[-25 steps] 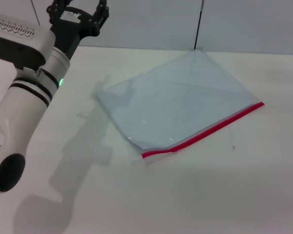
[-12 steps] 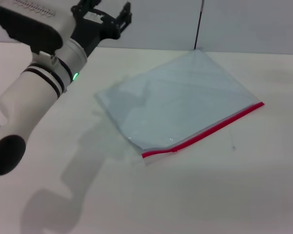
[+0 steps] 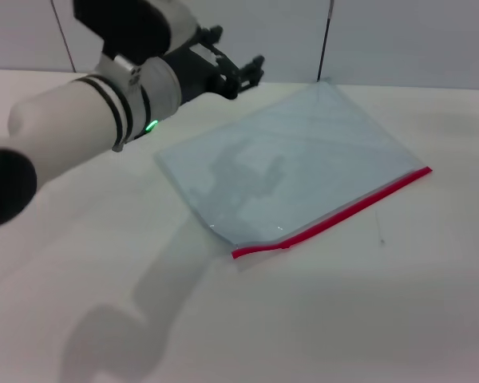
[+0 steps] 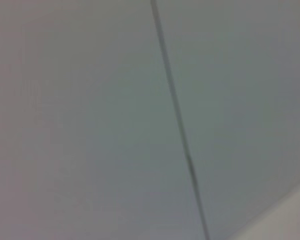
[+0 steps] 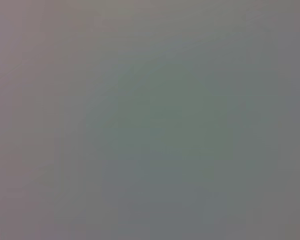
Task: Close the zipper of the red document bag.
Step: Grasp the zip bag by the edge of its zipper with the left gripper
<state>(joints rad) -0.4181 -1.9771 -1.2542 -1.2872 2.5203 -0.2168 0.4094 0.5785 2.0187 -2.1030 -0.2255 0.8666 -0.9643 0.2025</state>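
- Bag (image 3: 291,159) lies flat on the white table (image 3: 367,319), zipper (image 3: 335,214) along its near edge.
- Left gripper (image 3: 238,73) hovers over the bag's far-left corner, fingers spread, empty.
- Nothing covers the zipper.

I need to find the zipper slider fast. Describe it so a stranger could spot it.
On the white table lies the pale blue-grey document bag, flat and translucent. The zipper lines its near edge. The slider is the tiny bump near that strip's left end.

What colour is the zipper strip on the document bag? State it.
Bright red; the zipper edges the pale blue-grey document bag, clearest in the head view.
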